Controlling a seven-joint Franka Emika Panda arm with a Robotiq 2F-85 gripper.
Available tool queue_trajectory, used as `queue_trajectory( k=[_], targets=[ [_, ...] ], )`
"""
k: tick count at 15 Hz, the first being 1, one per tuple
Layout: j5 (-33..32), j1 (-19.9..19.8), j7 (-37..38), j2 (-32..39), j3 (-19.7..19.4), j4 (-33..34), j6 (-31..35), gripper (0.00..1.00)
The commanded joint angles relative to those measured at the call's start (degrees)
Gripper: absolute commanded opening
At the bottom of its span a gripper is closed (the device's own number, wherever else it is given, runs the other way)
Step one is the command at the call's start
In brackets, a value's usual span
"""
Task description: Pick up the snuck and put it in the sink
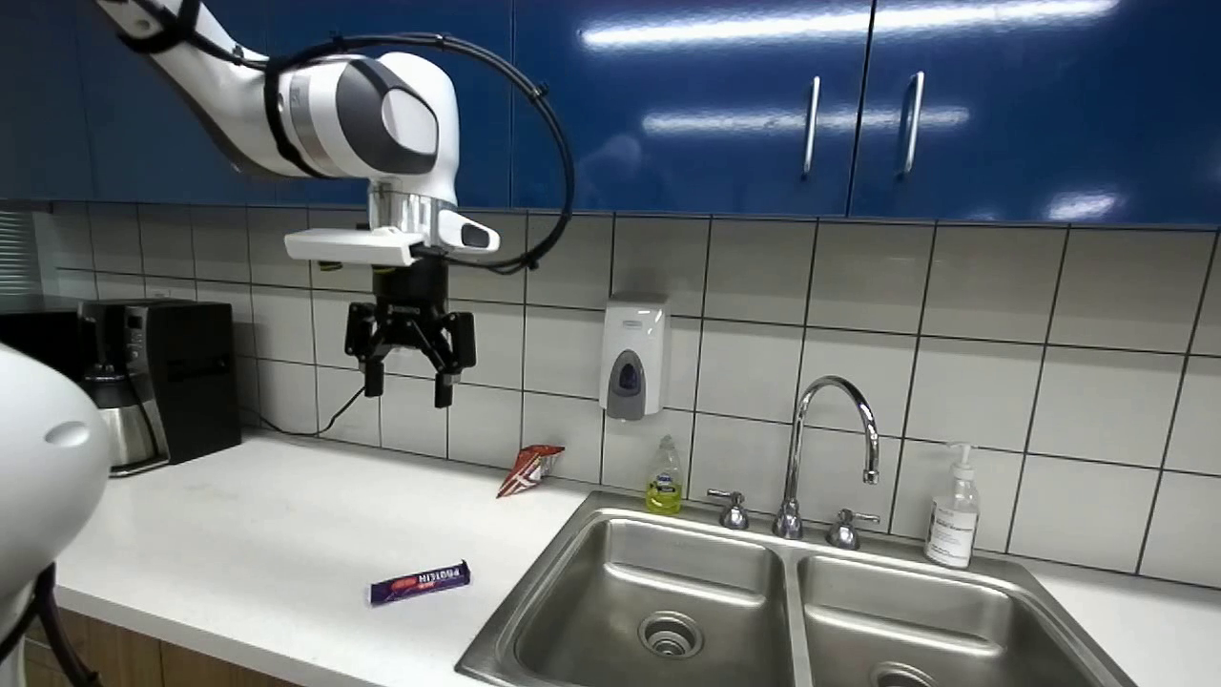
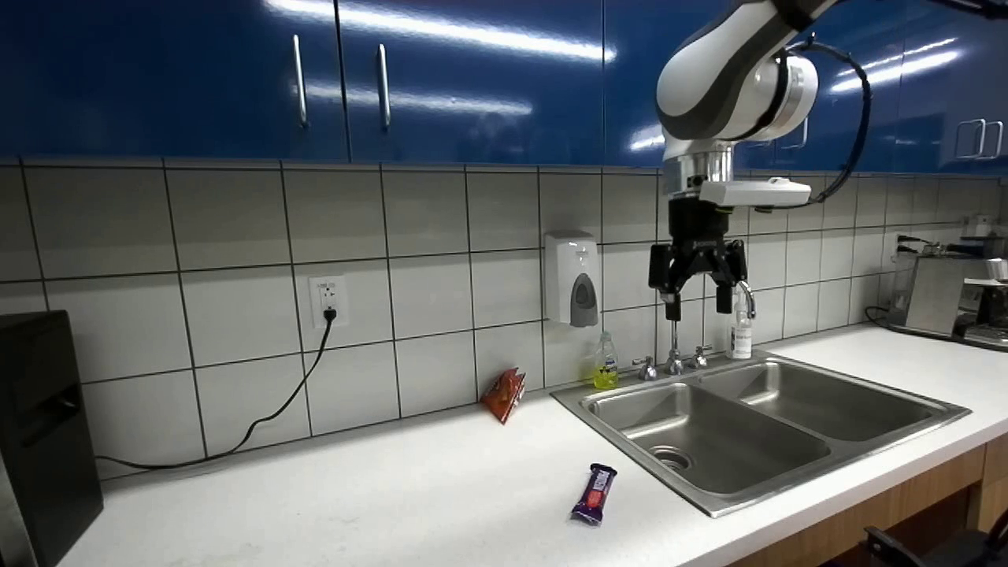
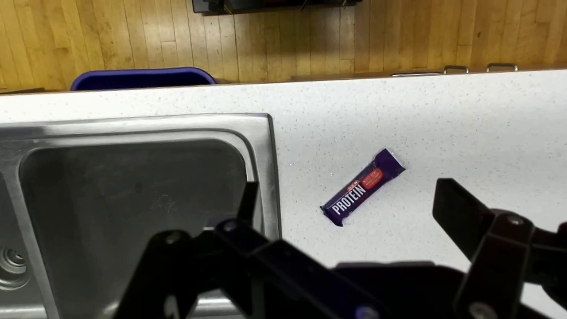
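Observation:
The snuck is a flat snack bar in a dark purple wrapper with a red patch and the word PROTEIN. It lies on the white counter left of the sink in both exterior views (image 1: pixel 420 584) (image 2: pixel 594 494), and at an angle in the wrist view (image 3: pixel 362 187). The steel double-basin sink (image 1: pixel 794 611) with its chrome faucet (image 1: pixel 796 448) shows in both exterior views; its near corner is in the wrist view (image 3: pixel 264 177). My gripper (image 1: pixel 408 389) (image 2: pixel 698 304) is open, empty and pointing down, well above the counter. In the wrist view, the bar lies between and beyond the spread fingers (image 3: pixel 348 199).
A reddish crinkled packet (image 1: pixel 529 470) leans at the tiled wall. A yellow dish soap bottle (image 1: pixel 664 482) and a white pump bottle (image 1: pixel 952 525) stand behind the sink. A wall dispenser (image 1: pixel 633 358) hangs above. A black coffee machine (image 1: pixel 181 372) stands at the far left. Blue cabinets (image 1: pixel 687 105) overhang.

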Motion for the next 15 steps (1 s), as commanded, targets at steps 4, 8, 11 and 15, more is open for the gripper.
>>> queue_trajectory(
  k=[4,8,11,15],
  targets=[
    [-0.49,0.49,0.88,11.04,1.60,-0.81,11.20,1.00],
    [-1.59,0.97,1.87,18.92,3.07,-0.22,18.93,1.00],
    [-2.60,1.30,2.86,24.65,3.71,0.84,23.18,1.00],
    [-4.97,1.73,4.60,32.44,3.41,4.00,27.25,1.00]
  ],
)
